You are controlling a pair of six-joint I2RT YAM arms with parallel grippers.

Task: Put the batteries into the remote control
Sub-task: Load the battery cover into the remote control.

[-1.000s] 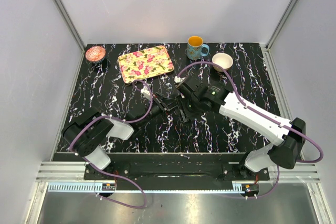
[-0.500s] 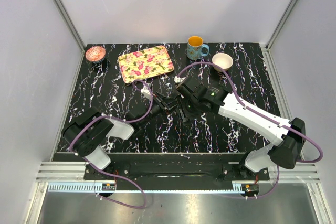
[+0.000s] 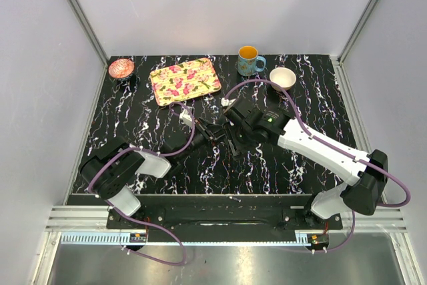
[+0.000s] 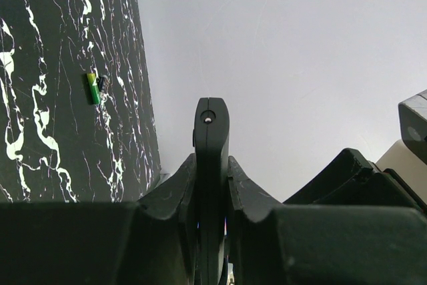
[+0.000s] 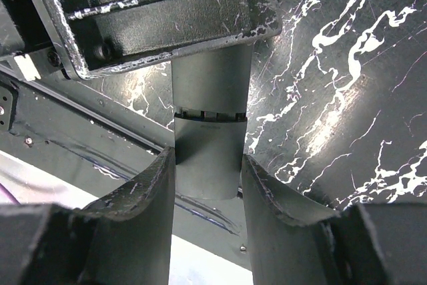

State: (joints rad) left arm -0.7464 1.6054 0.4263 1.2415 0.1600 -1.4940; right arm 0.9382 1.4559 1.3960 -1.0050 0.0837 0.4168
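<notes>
Two robot hands hold a flat black plastic remote control point(image 5: 210, 125) between them near the middle of the black counter with white streaks point(image 3: 133, 111).

The right hand point(image 5: 208, 165) is clamped on one end of the remote control, with one finger on each long side. A thin line runs across the remote control just above those fingers. Its other end goes under the left hand point(image 3: 212, 131). The left hand's fingers are squeezed together on a thin black edge that looks like the same remote control seen from the side. A small green and yellow stick point(image 4: 93, 89) lies on the counter away from the left hand; it is too small to tell what it is. Along the far edge sit a yellow flowered tray point(image 3: 185, 80), a blue mug point(image 3: 249, 62), a white bowl point(image 3: 282, 78) and a small pink bowl point(image 3: 121, 68).
</notes>
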